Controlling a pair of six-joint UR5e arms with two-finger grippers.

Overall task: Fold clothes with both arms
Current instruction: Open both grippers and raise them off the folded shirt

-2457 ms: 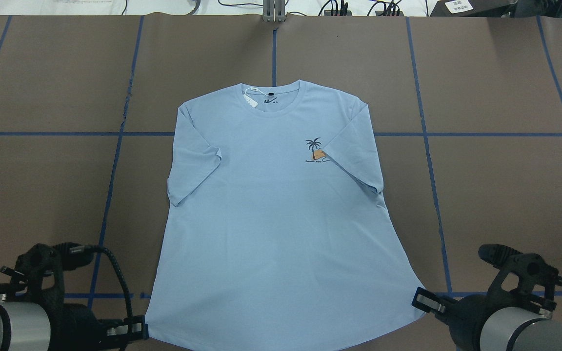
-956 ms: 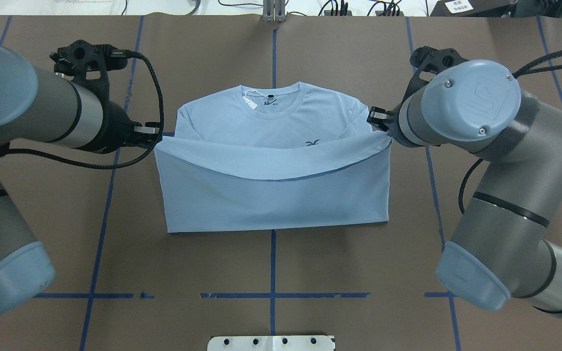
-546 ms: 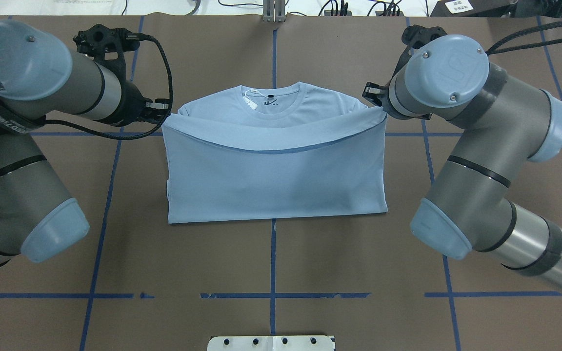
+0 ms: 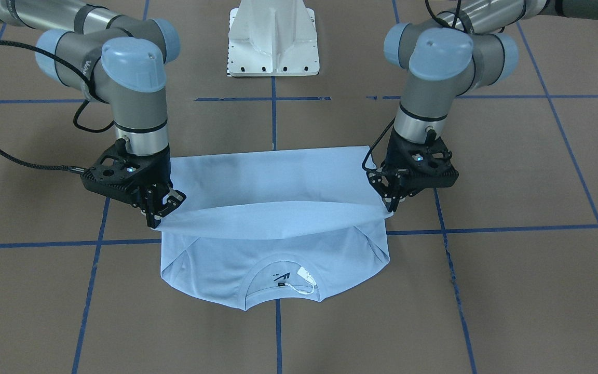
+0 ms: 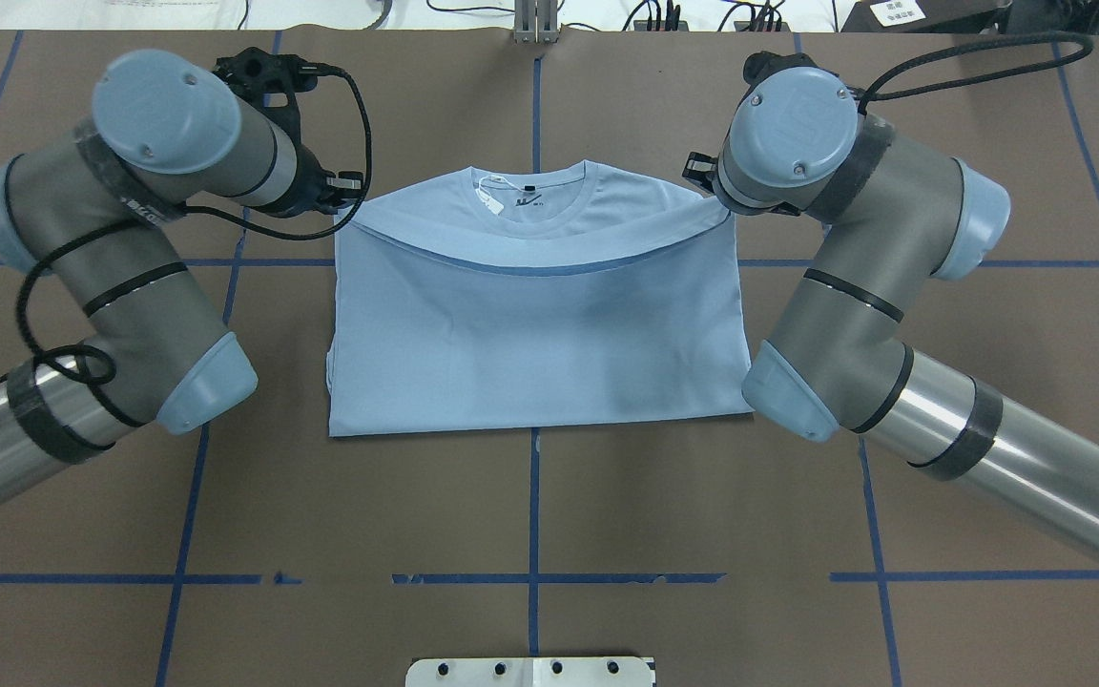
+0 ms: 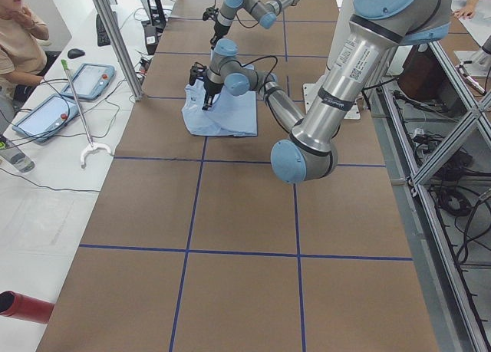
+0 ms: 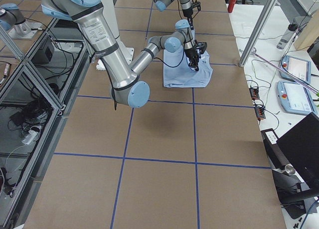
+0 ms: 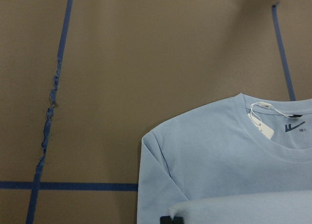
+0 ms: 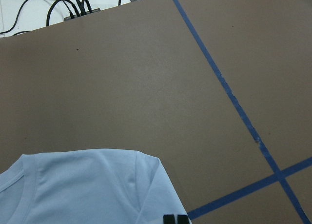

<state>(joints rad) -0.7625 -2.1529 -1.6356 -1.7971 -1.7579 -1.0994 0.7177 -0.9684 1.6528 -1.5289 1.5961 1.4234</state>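
The light blue T-shirt (image 5: 530,334) lies on the brown table, folded with its lower half drawn up over the chest. The hem sags in an arc just below the ribbed collar (image 5: 535,205) and white tag (image 5: 489,197). The chest print is covered. My left gripper (image 5: 344,189) is shut on the hem corner at the shirt's right shoulder, seen also as left gripper (image 4: 390,203). My right gripper (image 4: 160,217) is shut on the other hem corner; from overhead its wrist (image 5: 793,134) hides the fingers. Both corners are held slightly above the cloth.
The white pedestal base (image 4: 273,41) stands behind the shirt on the robot's side. Blue tape lines (image 5: 532,577) cross the table. Cables and a metal post (image 5: 535,24) line the far edge. A person (image 6: 15,37) sits by tablets beyond the table.
Both grippers took the hem corners at the near edge and carried them over the shirt towards the collar. In the last half second they mainly came down towards the shirt, the print already hidden.
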